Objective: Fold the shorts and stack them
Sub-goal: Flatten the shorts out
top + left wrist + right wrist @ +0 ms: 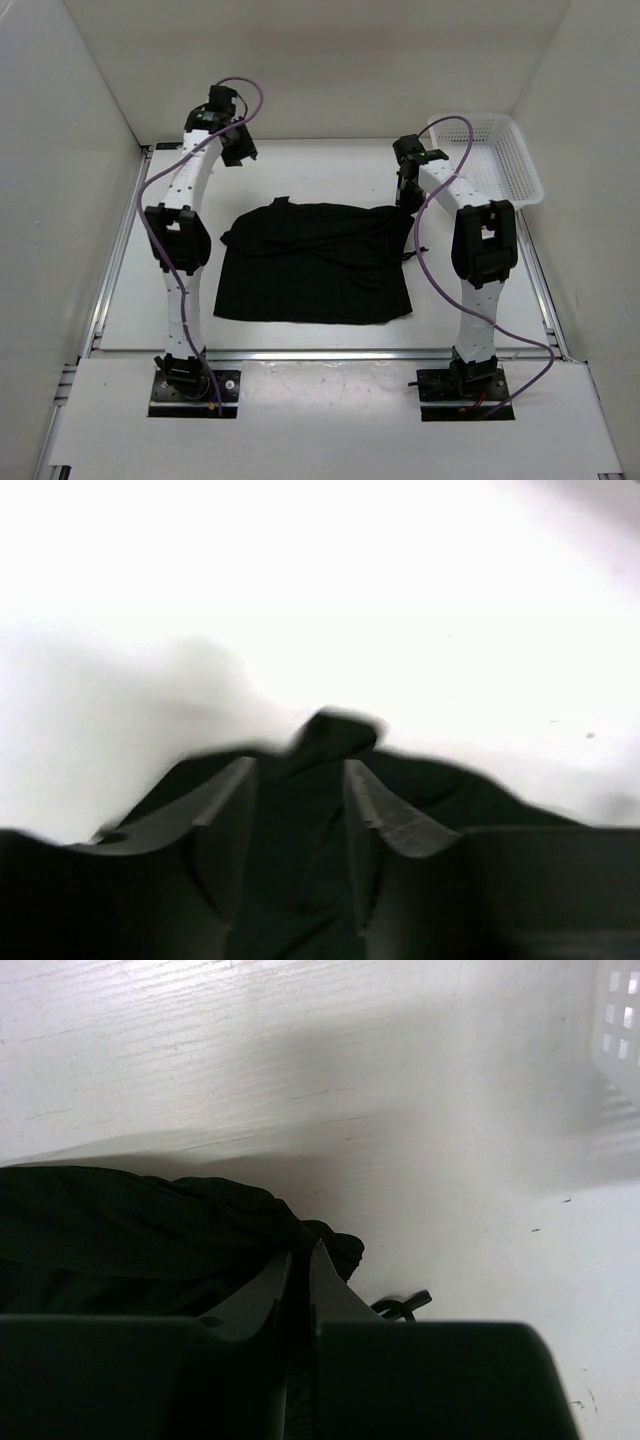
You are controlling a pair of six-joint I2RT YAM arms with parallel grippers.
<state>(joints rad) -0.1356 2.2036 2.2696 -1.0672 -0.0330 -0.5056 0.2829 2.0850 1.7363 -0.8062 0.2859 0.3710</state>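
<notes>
Mid-fold: shorts point(315, 262) are lying rumpled mid-counter point(300, 170). Your right hand point(300, 1260) is clenching their far right corner. Your left hand point(300, 768) is hovering released (clear of the cloth). Next, I judge, you're needing a left-corner grip.

White table point(300, 170), white walls point(330, 60)

The left arm point(182, 220) stretches forward, and the left gripper point(240, 150) is raised with its fingers apart. The right arm point(482, 250) bends down, the right gripper point(300, 1252) low and pinched together on the shorts point(310, 265).
</notes>
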